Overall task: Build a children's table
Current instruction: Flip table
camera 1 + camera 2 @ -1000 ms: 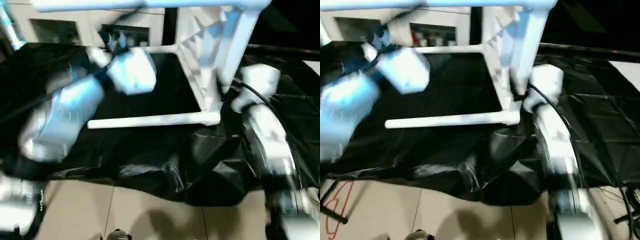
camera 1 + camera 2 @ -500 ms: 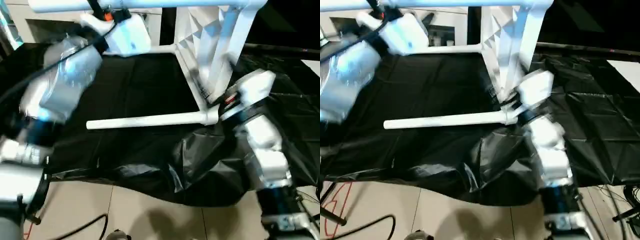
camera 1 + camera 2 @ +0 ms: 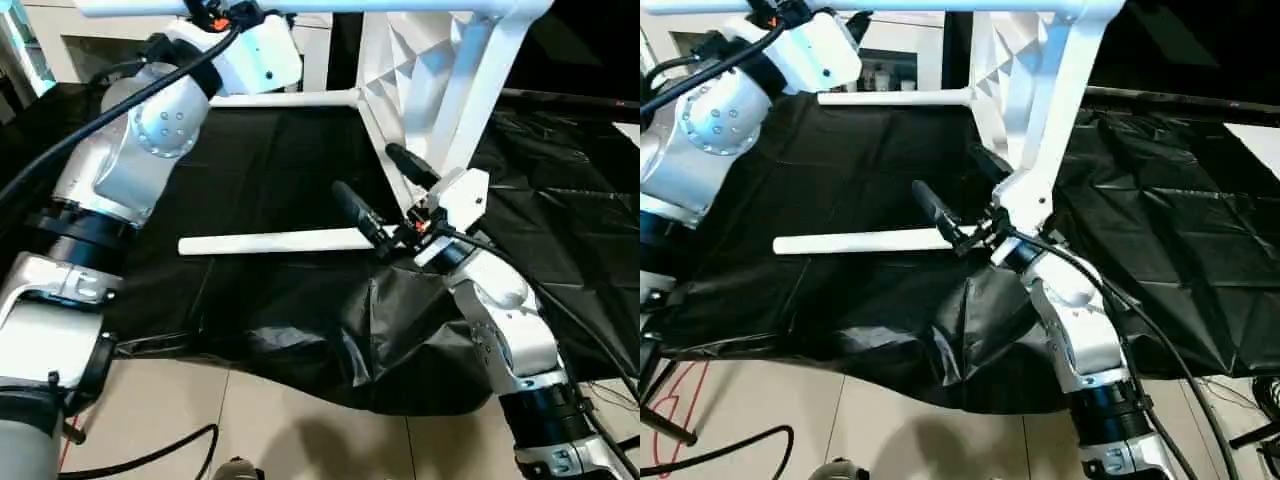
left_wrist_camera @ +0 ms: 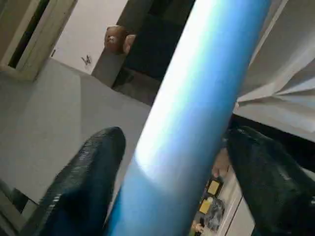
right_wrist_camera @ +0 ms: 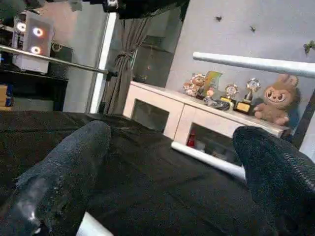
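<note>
The children's table lies on its side on a black sheet (image 3: 250, 170), its ribbed top (image 3: 405, 60) standing on edge and its white legs pointing left. The highest leg (image 3: 330, 7) runs along the picture's top. My left gripper (image 4: 172, 132) is raised to it, and its black fingers (image 4: 88, 167) straddle the tube with a narrow gap on one side. My right gripper (image 3: 366, 169) is open and empty beside the near corner socket. Its lower finger (image 3: 358, 212) lies over the socket end of the lowest leg (image 3: 270, 242). Another leg (image 3: 285, 98) sticks out behind.
A white cabinet (image 5: 197, 118) with toys and trophies on top stands beyond the sheet. The sheet hangs in loose folds (image 3: 400, 330) over the front edge, above a tiled floor (image 3: 300, 430). A black cable (image 3: 150, 460) lies on the floor at the left.
My right gripper has swung left from the right side of the table's near corner and now points left over the lowest leg. My left arm has lifted its gripper to the highest leg.
</note>
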Available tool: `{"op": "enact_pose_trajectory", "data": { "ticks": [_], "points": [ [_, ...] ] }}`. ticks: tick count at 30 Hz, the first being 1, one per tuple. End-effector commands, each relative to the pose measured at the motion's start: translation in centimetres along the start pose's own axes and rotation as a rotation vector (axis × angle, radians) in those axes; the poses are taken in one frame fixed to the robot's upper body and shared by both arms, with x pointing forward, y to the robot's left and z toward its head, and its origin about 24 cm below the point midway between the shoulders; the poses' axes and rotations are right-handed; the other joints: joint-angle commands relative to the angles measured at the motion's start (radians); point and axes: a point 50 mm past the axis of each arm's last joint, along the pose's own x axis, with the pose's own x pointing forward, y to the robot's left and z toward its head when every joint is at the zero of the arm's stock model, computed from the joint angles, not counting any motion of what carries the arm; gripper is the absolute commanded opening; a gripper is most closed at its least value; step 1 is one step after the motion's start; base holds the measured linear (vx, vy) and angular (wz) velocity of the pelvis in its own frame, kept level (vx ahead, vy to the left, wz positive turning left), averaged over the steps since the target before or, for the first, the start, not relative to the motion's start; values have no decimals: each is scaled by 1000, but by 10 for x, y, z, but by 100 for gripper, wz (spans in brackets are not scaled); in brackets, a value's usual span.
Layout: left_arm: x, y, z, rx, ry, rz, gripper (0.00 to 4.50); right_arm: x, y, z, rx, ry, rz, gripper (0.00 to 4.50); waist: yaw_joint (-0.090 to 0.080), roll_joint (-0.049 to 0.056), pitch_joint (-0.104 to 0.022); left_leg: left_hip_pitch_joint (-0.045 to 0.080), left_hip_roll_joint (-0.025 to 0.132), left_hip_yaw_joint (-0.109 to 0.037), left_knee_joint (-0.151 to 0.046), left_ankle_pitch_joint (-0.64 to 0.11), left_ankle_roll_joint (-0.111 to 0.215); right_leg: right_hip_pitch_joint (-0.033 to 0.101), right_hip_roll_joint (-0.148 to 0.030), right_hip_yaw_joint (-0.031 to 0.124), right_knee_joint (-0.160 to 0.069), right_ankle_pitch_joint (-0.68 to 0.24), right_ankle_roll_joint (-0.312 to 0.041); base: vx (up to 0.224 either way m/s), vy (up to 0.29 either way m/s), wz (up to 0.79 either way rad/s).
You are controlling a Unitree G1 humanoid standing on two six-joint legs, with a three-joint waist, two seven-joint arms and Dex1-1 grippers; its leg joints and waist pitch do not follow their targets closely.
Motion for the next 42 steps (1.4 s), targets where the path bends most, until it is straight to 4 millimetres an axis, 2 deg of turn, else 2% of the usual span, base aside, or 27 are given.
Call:
{"op": "enact_pose_trajectory", "data": {
  "ticks": [1, 6, 7, 11, 12, 15, 19, 20, 23, 26, 31, 32, 33, 35, 40, 42],
  "points": [
    [4, 8, 4, -9, -16, 23, 333, -1, 0, 5, -3, -10, 6, 450, 2, 21, -69, 21, 33, -20, -78, -283, -44, 43, -64, 46, -76, -138, -156, 0, 0, 0],
    [4, 4, 3, -24, -10, 6, 293, -1, 2, 4, -13, 1, 15, 450, 2, 21, -68, 22, 33, -20, -78, -286, -44, 42, -63, 46, -76, -140, -156, 0, 0, 0],
    [4, 3, 2, -29, -3, -1, 286, -1, 2, 4, -13, 2, 17, 450, 2, 19, -68, 23, 33, -19, -78, -290, -44, 42, -64, 46, -77, -153, -155, 0, 0, 0],
    [3, 3, 1, -34, 6, -11, 258, -1, 2, 4, -15, 6, 24, 450, 4, 21, -66, 24, 34, -20, -79, -305, -46, 39, -66, 48, -81, -188, -148, 0, 0, 0],
    [3, 2, 2, -52, 7, -29, 258, -1, 3, 3, -15, 7, 25, 450, 3, 16, -66, 24, 34, -19, -80, -305, -46, 39, -65, 48, -82, -190, -146, 0, 0, 0],
    [3, -1, 2, -101, 21, -80, 246, -1, 3, 3, -15, 11, 28, 450, 6, 19, -65, 26, 35, -19, -81, -308, -48, 37, -67, 48, -82, -201, -149, 0, 0, 0],
    [4, -5, 1, -274, 69, -114, 237, -1, 5, 1, -17, 20, 36, 450, 11, 15, -65, 25, 34, -17, -80, -297, -46, 37, -68, 49, -81, -198, -155, 0, 0, 0],
    [5, -4, 0, -362, 88, -99, 234, -1, 5, 0, -17, 23, 38, 450, 14, 15, -64, 24, 33, -16, -79, -292, -42, 37, -68, 49, -82, -202, -156, 0, 0, 0],
    [7, -2, -2, -479, 116, -74, 233, -1, 5, 0, -16, 27, 41, 450, 22, 13, -64, 24, 33, -14, -78, -282, -31, 37, -69, 49, -85, -223, -150, 0, 0, 0],
    [12, 2, -9, -697, 189, -7, 233, -2, 6, -2, -21, 41, 47, 450, 32, 13, -63, 24, 29, -10, -74, -259, -8, 36, -70, 49, -90, -274, -142, 0, 0, 0],
    [11, 9, -21, -796, 266, 83, 234, -3, 5, -4, -21, 54, 47, 450, 40, 19, -64, 11, 24, -10, -71, -212, 17, 40, -74, 46, -95, -327, -113, 0, 0, 0],
    [11, 12, -24, -819, 283, 110, 234, -4, 5, -5, -19, 61, 47, 450, 39, 15, -63, 11, 24, -9, -71, -209, 20, 40, -72, 46, -97, -328, -111, 0, 0, 0],
    [11, 12, -24, -819, 283, 110, 234, -4, 5, -5, -19, 61, 47, 450, 39, 19, -65, 11, 24, -11, -71, -207, 20, 40, -72, 44, -95, -326, -111, 0, 0, 0],
    [8, 17, -33, -887, 323, 175, 234, -6, 3, -12, -1, 105, 36, 450, 35, 20, -65, 10, 23, -11, -71, -210, 21, 40, -70, 42, -94, -316, -117, 0, 0, 0],
    [3, 23, -41, -925, 338, 244, 233, -10, 0, -23, 50, 159, -23, 450, 26, 23, -68, 10, 24, -12, -72, -215, 19, 40, -69, 40, -94, -276, -137, 0, 0, 0],
    [0, 23, -43, -930, 339, 247, 231, -13, -6, -27, 102, 156, -107, 450, 22, 24, -73, 6, 28, -16, -72, -174, 16, 45, -69, 39, -82, -177, -156, 0, 0, 0]
  ]
}}
